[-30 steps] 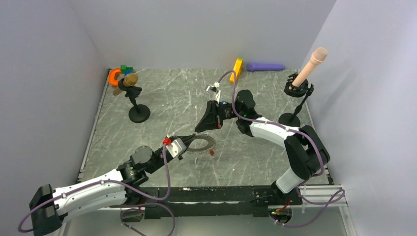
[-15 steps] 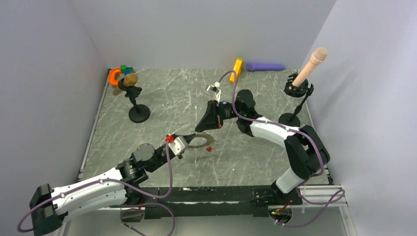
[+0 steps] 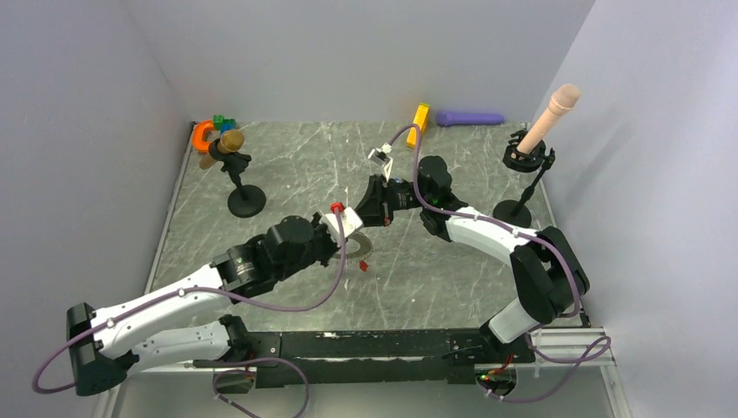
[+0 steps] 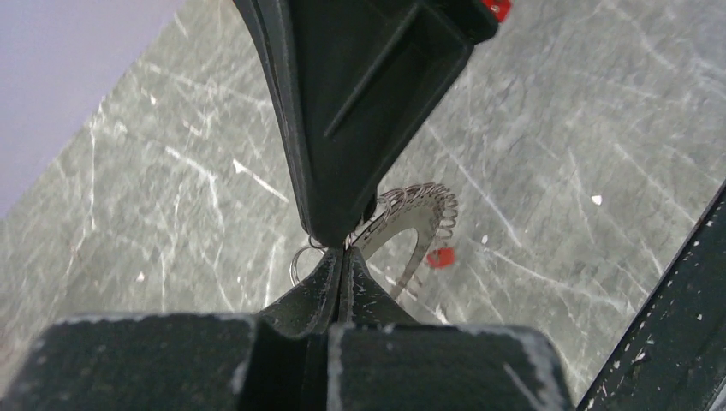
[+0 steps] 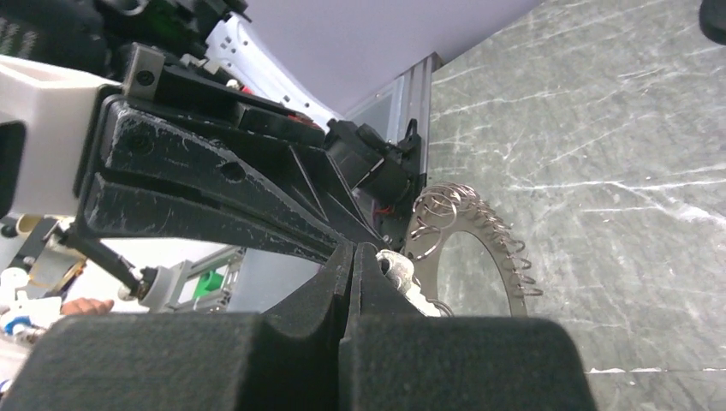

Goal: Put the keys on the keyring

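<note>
The keyring (image 4: pixel 421 216) is a flat grey loop edged with wire coils, raised off the marble table. My left gripper (image 4: pixel 342 257) is shut on its near edge. My right gripper (image 5: pixel 354 253) is shut, tip to tip with the left one at the same edge; a small metal clasp (image 5: pixel 395 269) lies beside its finger and nothing shows between its pads. In the top view both grippers (image 3: pixel 357 228) (image 3: pixel 364 218) meet at mid-table, and the keyring (image 3: pixel 364 251) is half hidden under them. A red key (image 3: pixel 359 265) hangs from the ring above the table; it also shows in the left wrist view (image 4: pixel 441 256). Small green (image 3: pixel 220 120) and blue (image 3: pixel 231 125) pieces sit at the back left. The black-rimmed key is out of view.
A black stand with a brown ball (image 3: pixel 237 174) and an orange horseshoe piece (image 3: pixel 203 135) are at the back left. A yellow block (image 3: pixel 420 122) and a purple bar (image 3: pixel 470 117) lie along the back wall. A beige rod on a stand (image 3: pixel 544 131) is at the back right.
My left arm has turned its gripper and shut it on the raised keyring. The right gripper has hardly moved. The red key stays on the ring.
</note>
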Robot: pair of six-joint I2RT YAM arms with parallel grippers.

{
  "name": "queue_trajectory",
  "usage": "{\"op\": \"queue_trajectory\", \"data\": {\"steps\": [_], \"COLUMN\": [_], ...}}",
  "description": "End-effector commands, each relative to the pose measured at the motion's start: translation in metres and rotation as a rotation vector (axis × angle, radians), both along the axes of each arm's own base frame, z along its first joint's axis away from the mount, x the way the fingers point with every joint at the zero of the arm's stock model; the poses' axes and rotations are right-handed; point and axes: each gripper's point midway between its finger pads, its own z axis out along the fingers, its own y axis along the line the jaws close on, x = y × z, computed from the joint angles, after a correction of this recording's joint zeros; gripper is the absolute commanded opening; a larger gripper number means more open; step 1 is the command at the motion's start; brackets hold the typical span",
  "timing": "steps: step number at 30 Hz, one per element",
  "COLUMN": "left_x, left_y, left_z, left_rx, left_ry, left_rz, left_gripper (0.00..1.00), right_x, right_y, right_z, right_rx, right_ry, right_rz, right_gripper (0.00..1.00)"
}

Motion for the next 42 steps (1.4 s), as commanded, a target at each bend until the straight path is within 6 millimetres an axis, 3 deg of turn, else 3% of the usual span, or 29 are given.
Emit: {"op": "queue_trajectory", "data": {"steps": [1,10,13,19,23,28,31,35,42], "left_x": [0.013,0.030,0.031,0.029,0.021,0.003,-0.008,-0.028,-0.037], "left_y": [-0.003,-0.016,-0.023,-0.021,0.001,0.038,0.053,0.052,0.027], "left_z": [0.020,0.033,0.041,0.052,0.063,0.082,0.077,0.072,0.036], "left_rx": [0.007,-0.001,-0.089,-0.221,-0.318,-0.475,-0.536,-0.631,-0.558], "left_ry": [0.065,0.097,0.104,0.072,0.040,-0.023,-0.052,-0.134,-0.276], "left_rz": [0.106,0.192,0.197,0.194,0.216,0.221,0.200,0.063,-0.107], "left_gripper": [0.00,0.00,0.00,0.00,0.24,0.39,0.41,0.36,0.30], "right_x": [-0.017,-0.001,0.007,0.009,0.017,0.020,0.014,0.014,0.014], "right_y": [0.016,0.034,0.036,0.034,0.022,0.012,0.011,0.011,0.011], "right_z": [0.015,-0.016,-0.028,-0.027,-0.014,0.000,0.004,0.004,0.004], "right_rx": [0.005,-0.133,-0.183,-0.165,-0.114,-0.055,-0.026,-0.025,-0.024], "right_ry": [-0.051,0.073,0.124,0.162,0.162,0.130,0.103,0.106,0.121], "right_rz": [0.026,-0.140,-0.207,-0.221,-0.223,-0.198,-0.157,-0.153,-0.152], "right_gripper": [0.00,0.00,0.00,0.00,0.00,0.00,0.00,0.00,0.00]}}
